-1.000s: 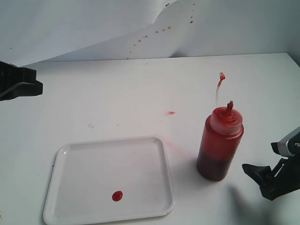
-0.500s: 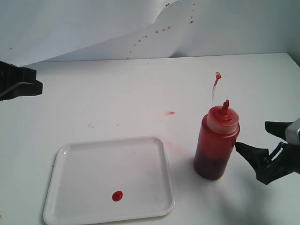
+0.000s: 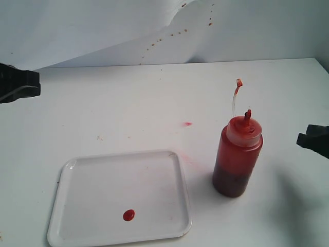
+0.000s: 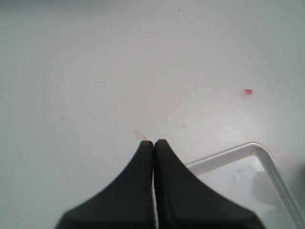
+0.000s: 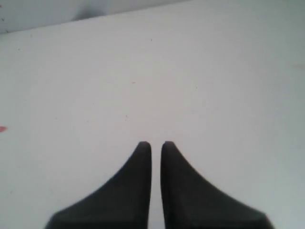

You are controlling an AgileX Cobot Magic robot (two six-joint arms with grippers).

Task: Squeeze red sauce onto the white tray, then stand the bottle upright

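- Looking nearly done: red sauce [image 3: 128, 215] in a small round blob on the near part of the white tray [image 3: 118, 180].
- Standing upright on the table [image 3: 128, 103], just right of the tray, untouched: bottle [image 3: 237, 157].
- Almost shut on nothing, right of the bottle: right gripper [image 5: 156, 144].
- Closed tight, empty, far left: left gripper [image 4: 153, 141].
- Move away slowly, minding the thin tip cap [image 3: 239, 82], to avoid tipping the bottle.
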